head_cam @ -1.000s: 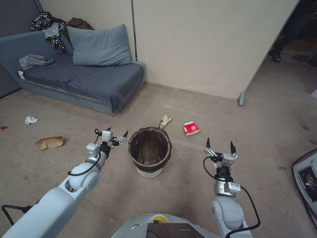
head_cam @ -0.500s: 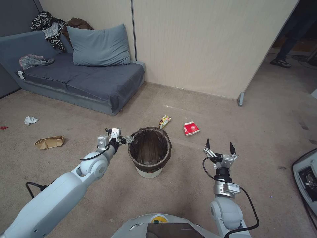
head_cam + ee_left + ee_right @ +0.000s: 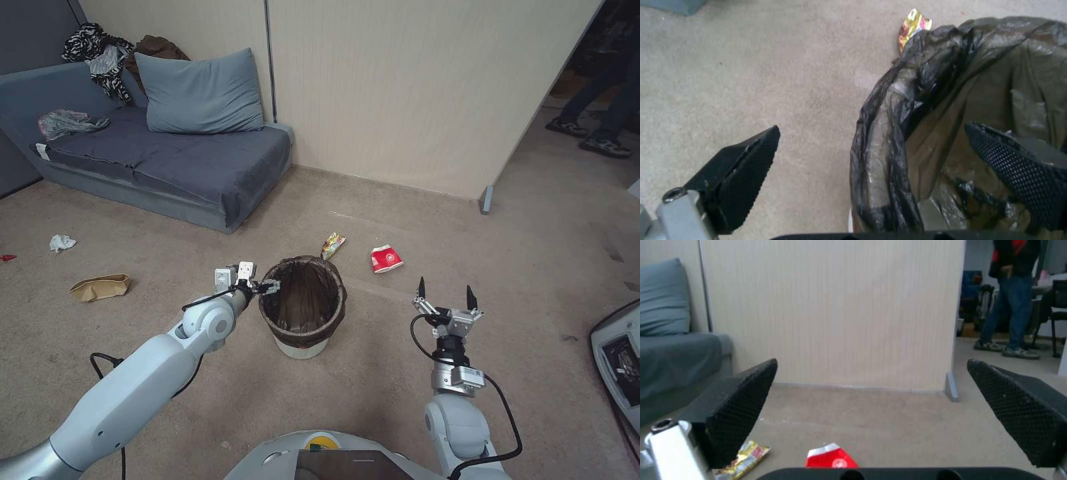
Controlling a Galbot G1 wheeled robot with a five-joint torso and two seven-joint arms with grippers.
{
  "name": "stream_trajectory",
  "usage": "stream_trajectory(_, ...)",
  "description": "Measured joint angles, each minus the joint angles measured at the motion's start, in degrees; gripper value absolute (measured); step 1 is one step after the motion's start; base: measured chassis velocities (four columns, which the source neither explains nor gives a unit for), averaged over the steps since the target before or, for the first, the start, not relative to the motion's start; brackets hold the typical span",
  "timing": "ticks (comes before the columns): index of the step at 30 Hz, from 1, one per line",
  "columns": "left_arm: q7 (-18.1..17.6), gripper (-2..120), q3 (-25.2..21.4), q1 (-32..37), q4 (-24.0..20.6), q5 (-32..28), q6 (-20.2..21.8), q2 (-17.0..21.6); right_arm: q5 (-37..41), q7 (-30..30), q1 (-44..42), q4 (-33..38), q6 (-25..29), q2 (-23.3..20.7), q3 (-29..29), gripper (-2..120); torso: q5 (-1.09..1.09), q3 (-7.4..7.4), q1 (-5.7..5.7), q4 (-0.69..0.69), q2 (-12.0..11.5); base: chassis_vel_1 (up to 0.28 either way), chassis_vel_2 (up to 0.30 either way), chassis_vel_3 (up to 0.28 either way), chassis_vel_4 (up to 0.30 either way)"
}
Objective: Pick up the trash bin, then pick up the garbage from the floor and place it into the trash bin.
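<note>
The trash bin [image 3: 302, 331], white with a dark liner [image 3: 889, 140] over its rim, stands on the carpet in front of me. My left gripper [image 3: 265, 287] is open astride the bin's left rim. In the left wrist view [image 3: 872, 126], one finger [image 3: 740, 176] is outside the bin and the other [image 3: 1018, 173] is inside. To the bin's right, my right gripper [image 3: 445, 290] hangs open and holds nothing [image 3: 871, 363]. The garbage lies around: a yellow wrapper [image 3: 333, 245] and a red cup [image 3: 386, 259] beyond the bin, a brown paper bag [image 3: 100, 287], a white tissue [image 3: 61, 243] and a red scrap [image 3: 7, 257] to the left.
A grey sofa [image 3: 167, 160] with a pillow [image 3: 200, 93] and clothes stands at the back left against a beige wall panel [image 3: 413, 87]. The panel's foot [image 3: 487, 199] sits at the back right. A dark-rimmed device [image 3: 620, 360] lies at the right edge. Open carpet surrounds the bin.
My left arm has reached forward and to the right, bringing its open gripper from beside the bin to over the rim. The right arm and the litter have not moved.
</note>
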Motion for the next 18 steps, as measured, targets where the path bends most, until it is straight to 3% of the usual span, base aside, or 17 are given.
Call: stream_trajectory(18,-1.11,100,1.17,-3.68,3.83,-4.9,3.11,-1.58,0.05,0.09,0.94,-0.74,-0.01,0.15,-0.23,100,0.0,0.0,0.0,0.0,0.0,0.0,0.0,0.0,0.0)
